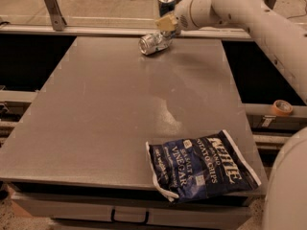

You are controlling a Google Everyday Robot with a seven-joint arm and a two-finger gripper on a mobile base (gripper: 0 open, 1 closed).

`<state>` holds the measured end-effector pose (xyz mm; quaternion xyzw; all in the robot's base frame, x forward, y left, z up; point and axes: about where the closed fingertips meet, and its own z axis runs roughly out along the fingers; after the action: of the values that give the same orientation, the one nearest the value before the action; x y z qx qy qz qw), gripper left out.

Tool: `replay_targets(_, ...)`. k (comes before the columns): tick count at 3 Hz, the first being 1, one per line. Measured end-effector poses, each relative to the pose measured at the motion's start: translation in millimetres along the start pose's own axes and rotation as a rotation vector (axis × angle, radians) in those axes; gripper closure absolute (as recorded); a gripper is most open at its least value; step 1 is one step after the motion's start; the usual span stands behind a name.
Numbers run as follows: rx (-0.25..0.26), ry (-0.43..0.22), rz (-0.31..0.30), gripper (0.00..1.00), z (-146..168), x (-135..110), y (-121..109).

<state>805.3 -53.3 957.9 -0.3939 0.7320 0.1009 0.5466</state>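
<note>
A silver can [154,43] lies on its side near the far edge of the grey table [110,109]. My gripper [167,22] hangs just above and to the right of the can, at the end of the white arm [249,13] that reaches in from the right. Its tan fingertips [166,22] are close to the can's upper end. A second, dark can [166,3] is held upright in the gripper. A blue Kettle salt and vinegar chips bag [201,170] lies flat at the near right corner, far from the gripper.
A metal rail [76,30] runs along the table's far edge, with a post [50,4] at the back left. A roll of tape [281,108] sits on a ledge to the right. A drawer handle [129,217] shows under the near edge.
</note>
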Motion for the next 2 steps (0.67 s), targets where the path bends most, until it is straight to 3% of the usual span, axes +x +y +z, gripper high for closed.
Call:
replay_targets(1,0.051,0.062,0.014,1.0,-2.3,30.1,-23.7)
replay_targets(2,0.075,0.084,0.055,0.84,0.4,54.1,-33.9)
